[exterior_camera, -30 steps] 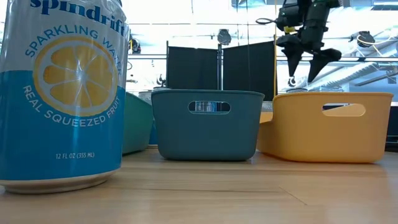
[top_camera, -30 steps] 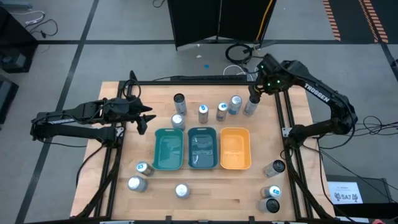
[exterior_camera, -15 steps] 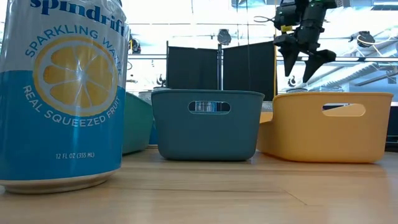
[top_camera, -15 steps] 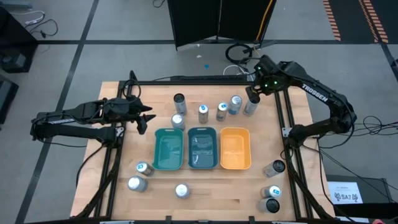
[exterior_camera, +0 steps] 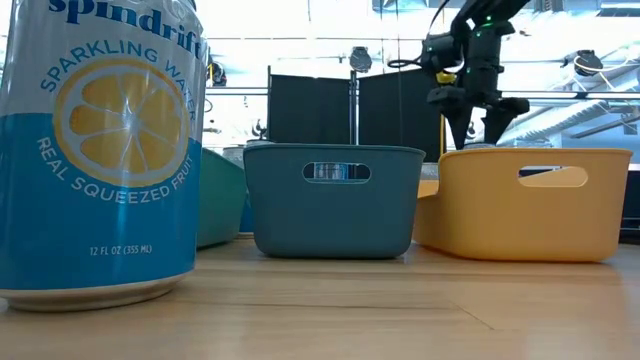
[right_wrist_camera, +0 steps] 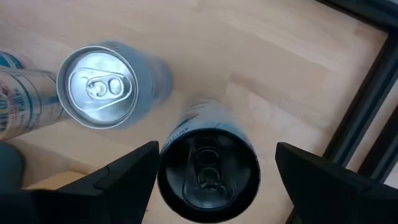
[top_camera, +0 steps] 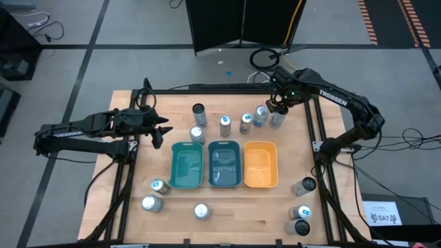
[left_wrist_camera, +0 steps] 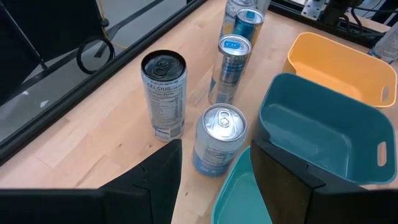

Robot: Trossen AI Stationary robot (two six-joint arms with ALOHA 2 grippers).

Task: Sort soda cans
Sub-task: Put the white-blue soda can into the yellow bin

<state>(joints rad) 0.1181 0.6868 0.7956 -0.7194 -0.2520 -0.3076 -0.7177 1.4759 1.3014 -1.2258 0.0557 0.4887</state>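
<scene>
Six soda cans stand in a row near the table's far edge, among them a dark-topped can [top_camera: 278, 118] at the row's right end and a silver-topped one [right_wrist_camera: 99, 87] beside it. My right gripper [top_camera: 275, 108] hangs open above the dark-topped can [right_wrist_camera: 208, 168] and points down. Its fingers stand on either side of the can's top without touching it. My left gripper [top_camera: 160, 132] waits open at the table's left and holds nothing. It faces a dark-topped can [left_wrist_camera: 163, 93] and a silver-topped can [left_wrist_camera: 219, 140].
A green tray [top_camera: 187, 164], a teal tray [top_camera: 224, 164] and an orange tray [top_camera: 260, 164] sit side by side at mid-table. More cans stand near the front edge at left [top_camera: 150, 203], centre [top_camera: 201, 211] and right [top_camera: 301, 227]. A dark frame rail [right_wrist_camera: 364, 99] runs close beside the right gripper.
My right gripper has come down and shifted toward the table's left, and now hangs over the dark-topped can at the far right. It has stayed open. The cans have not moved.
</scene>
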